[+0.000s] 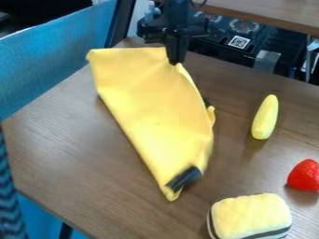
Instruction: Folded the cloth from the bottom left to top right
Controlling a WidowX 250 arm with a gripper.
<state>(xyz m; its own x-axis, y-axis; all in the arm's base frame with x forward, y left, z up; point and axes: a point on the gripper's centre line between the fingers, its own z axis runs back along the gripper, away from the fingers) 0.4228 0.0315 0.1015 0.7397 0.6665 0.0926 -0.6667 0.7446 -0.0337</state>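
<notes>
Camera view: the black gripper hangs down from the top edge, its two fingers closed together on the upper right edge of the yellow cloth. The cloth is folded into a long, slanting shape on the brown wood-grain table, running from a broad end at the upper left down to a narrow tip at the lower middle. Near that tip is a black patch, and a small flap of cloth sticks out on the right side.

Well apart from the cloth, on its right, lies a slender yellow toy, with a red toy strawberry nearer the right edge. At the bottom, a pale yellow, pillow-shaped toy has a dark stripe along its side. Blue fabric stands beyond the table's left edge.
</notes>
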